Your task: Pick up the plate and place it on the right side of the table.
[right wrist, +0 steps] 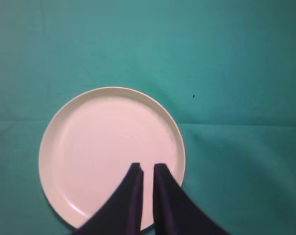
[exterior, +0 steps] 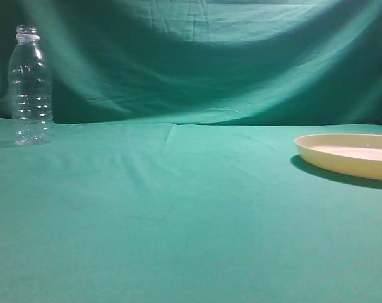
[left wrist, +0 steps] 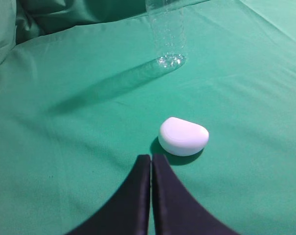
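The cream-yellow plate (exterior: 348,154) lies on the teal table (exterior: 178,208) at the far right, partly cut off by the frame edge. In the right wrist view the plate (right wrist: 103,147) is seen from above, flat on the cloth. My right gripper (right wrist: 148,167) hovers over its near right part, jaws a narrow gap apart with nothing between them. My left gripper (left wrist: 151,156) is shut and empty above the cloth. Neither arm shows in the exterior view.
A clear ribbed plastic bottle (exterior: 31,88) stands upright at the far left; its base shows in the left wrist view (left wrist: 170,56). A small white rounded object (left wrist: 183,136) lies just ahead of the left fingertips. A folded green backdrop (exterior: 197,57) hangs behind.
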`<action>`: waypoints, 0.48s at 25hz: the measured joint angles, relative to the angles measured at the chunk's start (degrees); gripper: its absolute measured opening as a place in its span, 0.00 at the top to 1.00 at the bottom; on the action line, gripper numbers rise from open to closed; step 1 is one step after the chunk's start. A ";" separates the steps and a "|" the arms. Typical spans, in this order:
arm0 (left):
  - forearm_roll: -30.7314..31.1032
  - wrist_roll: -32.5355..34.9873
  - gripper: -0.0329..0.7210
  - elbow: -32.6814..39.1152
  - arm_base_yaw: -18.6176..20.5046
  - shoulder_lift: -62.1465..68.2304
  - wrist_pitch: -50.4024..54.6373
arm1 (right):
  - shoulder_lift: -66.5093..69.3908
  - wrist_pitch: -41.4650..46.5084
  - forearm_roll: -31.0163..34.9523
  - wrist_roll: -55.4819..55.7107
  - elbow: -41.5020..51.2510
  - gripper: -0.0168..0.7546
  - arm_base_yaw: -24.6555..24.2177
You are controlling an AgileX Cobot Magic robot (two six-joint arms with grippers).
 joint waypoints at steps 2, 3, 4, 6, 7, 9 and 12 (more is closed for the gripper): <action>0.00 0.00 0.96 0.00 0.00 0.00 0.00 | -4.50 1.62 0.13 0.00 0.00 0.98 0.00; 0.00 0.00 0.96 0.00 0.00 0.00 0.00 | -6.95 2.35 0.23 0.00 0.00 0.98 0.00; 0.00 0.00 0.96 0.00 0.00 0.00 0.00 | -9.02 2.89 0.51 0.00 0.00 0.98 0.00; 0.00 0.00 0.96 0.00 0.00 0.00 0.00 | -14.29 3.87 1.78 0.00 0.00 0.98 0.00; 0.00 0.00 0.96 0.00 0.00 0.00 0.00 | -16.98 4.16 2.39 -0.42 0.00 0.98 0.00; 0.00 0.00 0.96 0.00 0.00 0.00 0.00 | -21.77 4.74 4.38 -2.23 -0.09 0.98 0.00; 0.00 0.00 0.96 0.00 0.00 0.00 0.00 | -28.81 5.43 8.18 -6.56 0.35 0.98 0.00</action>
